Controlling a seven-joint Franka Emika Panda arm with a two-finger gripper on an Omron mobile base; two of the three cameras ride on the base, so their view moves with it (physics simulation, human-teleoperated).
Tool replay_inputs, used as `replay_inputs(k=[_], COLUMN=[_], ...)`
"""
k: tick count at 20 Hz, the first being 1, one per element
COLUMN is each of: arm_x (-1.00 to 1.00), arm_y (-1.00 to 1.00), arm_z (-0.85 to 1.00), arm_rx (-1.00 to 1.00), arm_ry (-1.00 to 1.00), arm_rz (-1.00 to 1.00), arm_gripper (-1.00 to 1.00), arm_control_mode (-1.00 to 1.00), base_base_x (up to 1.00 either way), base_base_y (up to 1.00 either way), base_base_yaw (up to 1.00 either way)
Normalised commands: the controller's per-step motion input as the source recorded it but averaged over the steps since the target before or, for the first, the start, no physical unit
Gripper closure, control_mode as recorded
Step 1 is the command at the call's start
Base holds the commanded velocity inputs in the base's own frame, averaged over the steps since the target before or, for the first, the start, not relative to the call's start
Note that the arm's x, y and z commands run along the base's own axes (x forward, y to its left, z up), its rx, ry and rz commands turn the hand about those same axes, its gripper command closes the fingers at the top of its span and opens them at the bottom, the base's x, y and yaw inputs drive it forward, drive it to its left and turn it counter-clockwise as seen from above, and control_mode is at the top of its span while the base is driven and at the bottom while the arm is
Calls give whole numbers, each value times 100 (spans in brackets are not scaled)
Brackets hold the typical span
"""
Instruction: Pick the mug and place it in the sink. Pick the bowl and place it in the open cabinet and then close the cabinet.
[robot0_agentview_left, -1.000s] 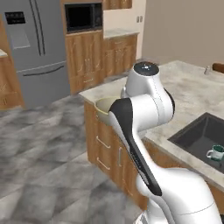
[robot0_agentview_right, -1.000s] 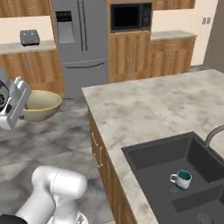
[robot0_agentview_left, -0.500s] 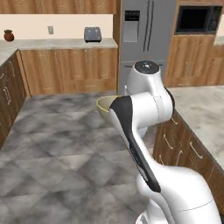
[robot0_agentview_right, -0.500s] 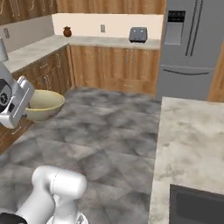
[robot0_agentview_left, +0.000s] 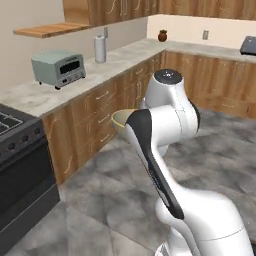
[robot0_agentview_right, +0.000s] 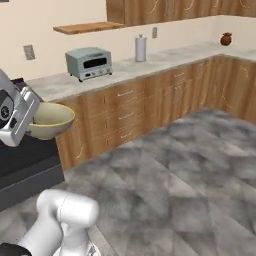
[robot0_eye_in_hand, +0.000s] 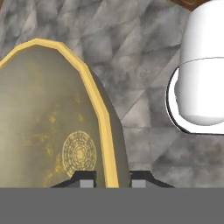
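My gripper (robot0_eye_in_hand: 113, 179) is shut on the yellowish rim of the olive-tan bowl (robot0_eye_in_hand: 52, 127), one fingertip inside and one outside. In the right base view the bowl (robot0_agentview_right: 49, 120) hangs level in the air at the far left, held by the gripper (robot0_agentview_right: 30, 119) in front of the stove. From the left base view a slice of the bowl (robot0_agentview_left: 121, 119) shows behind my forearm. A light wood shelf (robot0_agentview_left: 50, 30) juts from the wall beside the wooden wall cabinet (robot0_agentview_left: 117, 10), above the counter; it shows again as shelf (robot0_agentview_right: 90, 27) and cabinet (robot0_agentview_right: 150, 10). Mug and sink are out of view.
A grey-green toaster oven (robot0_agentview_right: 89, 62) and a silver canister (robot0_agentview_right: 140, 48) stand on the stone counter (robot0_agentview_right: 165, 57) over wooden base cabinets. A black stove (robot0_agentview_left: 20, 165) is at the left. A brown jar (robot0_agentview_left: 162, 36) sits in the far corner. Grey floor (robot0_agentview_right: 175, 175) lies open.
The whole picture has swung as the base turned: island, sink and fridge have left the views, and the wall counter with toaster oven and stove has come in. The bowl stays in my gripper.
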Motion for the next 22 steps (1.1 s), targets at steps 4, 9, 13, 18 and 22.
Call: replay_inputs(k=[4, 9, 13, 18, 22], arm_x=[0, 0, 0, 0, 0], arm_y=[0, 0, 0, 0, 0], arm_z=[0, 0, 0, 0, 0], arm_rx=[0, 0, 0, 0, 0], arm_ry=[0, 0, 0, 0, 0], arm_rz=[0, 0, 0, 0, 0], arm_gripper=[100, 100, 100, 100, 100], arm_control_mode=[100, 100, 100, 100, 100], base_base_x=[0, 0, 0, 0, 19], base_base_y=[0, 0, 3, 9, 7], base_base_yaw=[95, 94, 90, 87, 53])
